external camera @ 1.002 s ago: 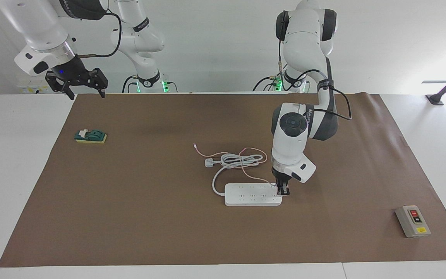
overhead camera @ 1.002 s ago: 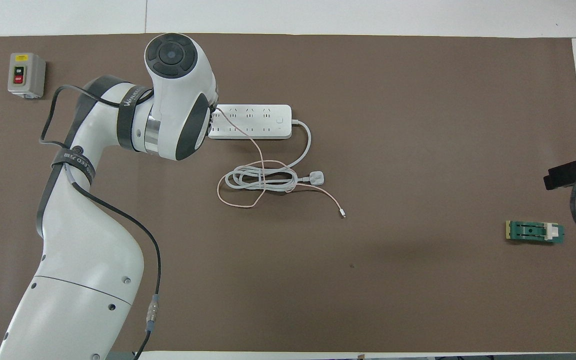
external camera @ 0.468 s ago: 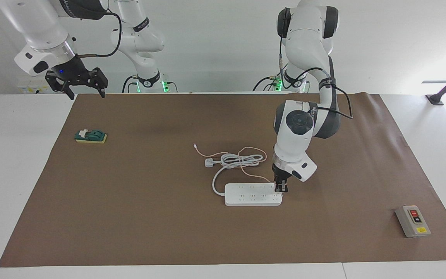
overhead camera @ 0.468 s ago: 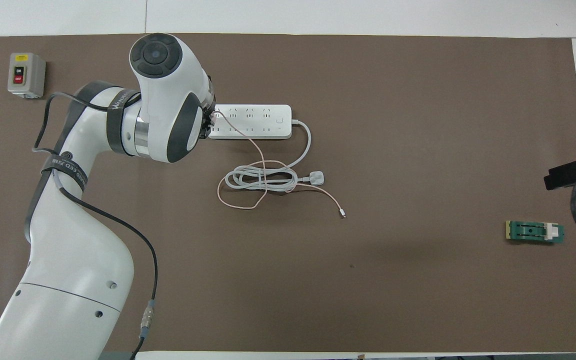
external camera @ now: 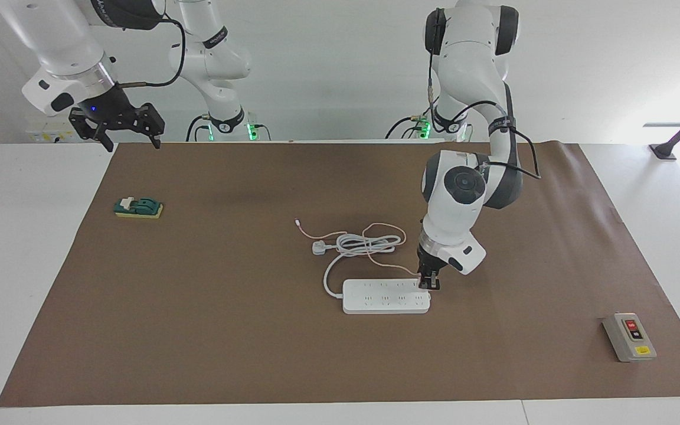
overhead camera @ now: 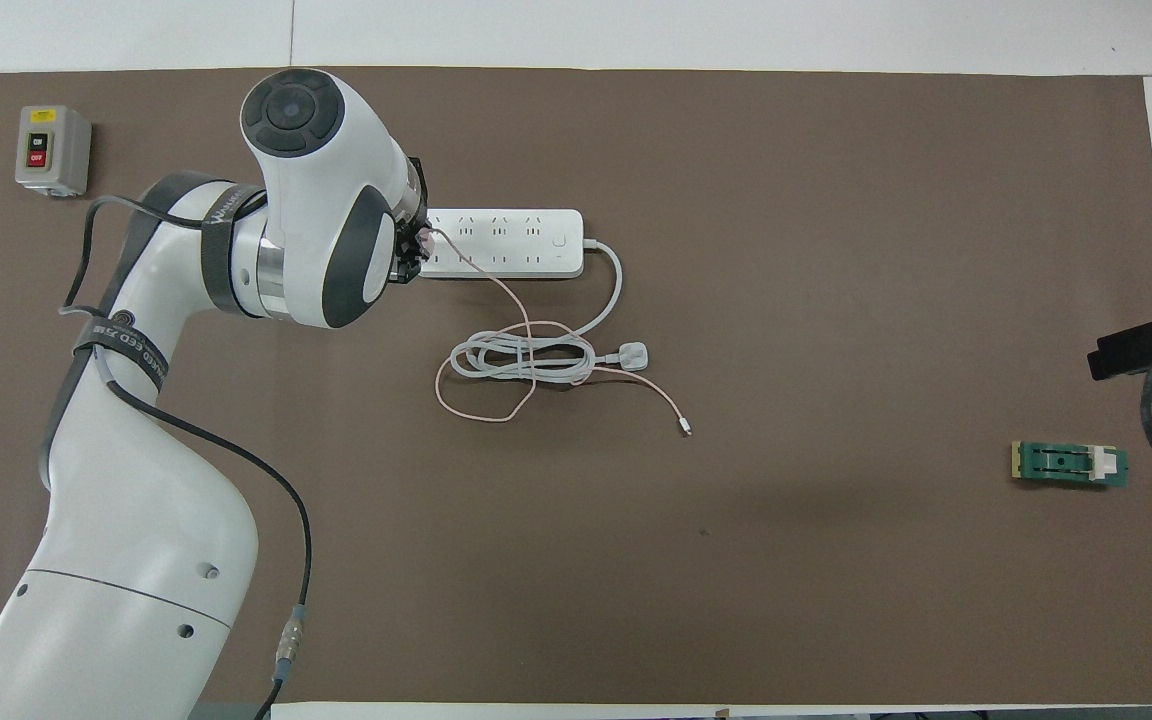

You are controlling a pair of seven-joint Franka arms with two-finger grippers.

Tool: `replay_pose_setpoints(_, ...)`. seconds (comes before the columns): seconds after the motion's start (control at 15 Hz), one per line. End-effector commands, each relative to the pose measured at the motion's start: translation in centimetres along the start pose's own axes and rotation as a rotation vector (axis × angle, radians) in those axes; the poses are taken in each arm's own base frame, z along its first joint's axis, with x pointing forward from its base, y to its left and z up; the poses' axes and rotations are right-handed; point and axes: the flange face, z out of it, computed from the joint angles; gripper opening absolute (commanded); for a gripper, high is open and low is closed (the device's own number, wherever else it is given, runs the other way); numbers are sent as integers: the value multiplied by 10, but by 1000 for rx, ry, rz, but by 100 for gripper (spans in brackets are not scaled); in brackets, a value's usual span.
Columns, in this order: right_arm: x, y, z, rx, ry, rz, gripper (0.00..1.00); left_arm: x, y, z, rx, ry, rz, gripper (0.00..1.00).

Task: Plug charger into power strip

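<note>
our left gripper [external camera: 430, 284] is down at the end of the long flat white power strip [external camera: 384, 297], the end that points toward the left arm's side of the worktop [external camera: 198, 330]. it is squeezed shut on something small there. we think that is the small pale-pink cube charger, but the gripper hides it, so we cannot really see the cube. its thin pink cable [overhead camera: 508, 300] runs out from under the gripper, loops over the coiled thick white cord [overhead camera: 521, 358] and ends in a tiny plug lying on the brown mat.

the power strip lies flat near the middle of the worktop, a bit toward the left arm's end. the charger seems to be right at the last holes of the strip. we cannot tell if its pins are all the way in. so the carrying part looks done. what is left, we guess, is to push it in, let go and lift away.

our right gripper [external camera: 129, 127] waits up in the air over the middle of the worktop's edge at the right arm's end, wide open and empty.
</note>
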Motion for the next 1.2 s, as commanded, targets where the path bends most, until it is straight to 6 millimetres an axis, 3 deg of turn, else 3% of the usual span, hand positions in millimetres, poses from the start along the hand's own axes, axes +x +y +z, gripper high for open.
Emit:
replay_pose_setpoints(0.0, -7, 1, -3, -13, -9, -18, 100, 8, -7, -8, 1, -33, 11, 0)
replay_pose_setpoints(1.14, -7, 1, -3, -14, -8, -16, 100, 5, -5, 0, 3, -31, 19, 0)
